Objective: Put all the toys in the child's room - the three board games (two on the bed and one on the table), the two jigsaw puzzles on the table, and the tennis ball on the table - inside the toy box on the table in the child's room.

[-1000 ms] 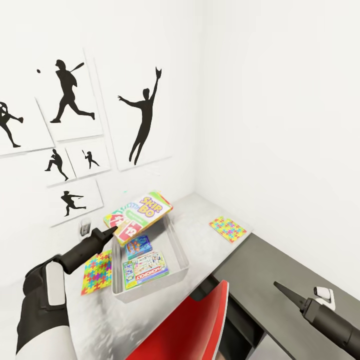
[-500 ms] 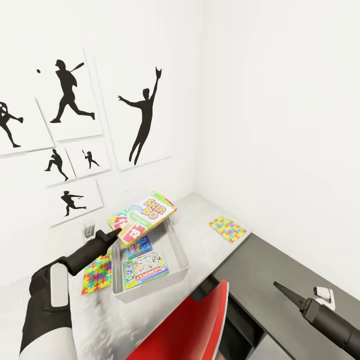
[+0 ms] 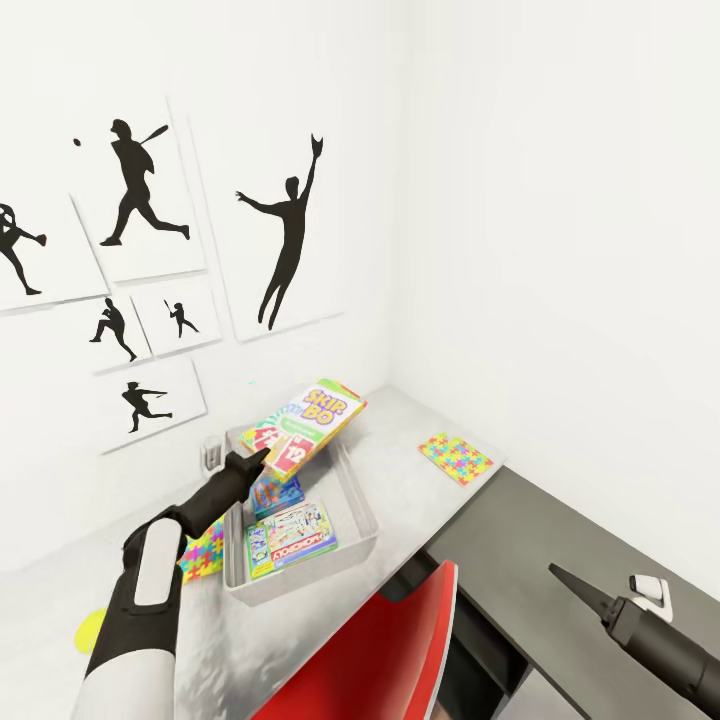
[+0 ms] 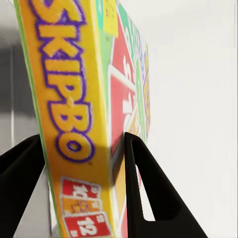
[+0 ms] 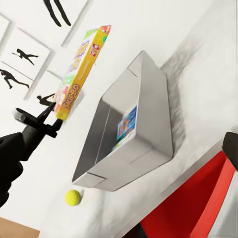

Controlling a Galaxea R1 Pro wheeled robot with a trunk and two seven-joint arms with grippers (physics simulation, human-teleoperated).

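The left hand [image 3: 250,462] grips the Skip-Bo game [image 3: 303,423] — tilted above the toy box [image 3: 355,500], at its 11 o'clock corner — right hand [image 3: 556,574]: grip unclear.

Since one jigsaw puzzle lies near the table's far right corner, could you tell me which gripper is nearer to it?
Right, narrowly. The right gripper hangs empty over the dark cabinet, just short of the puzzle; the left gripper holds a board game across the toy box.
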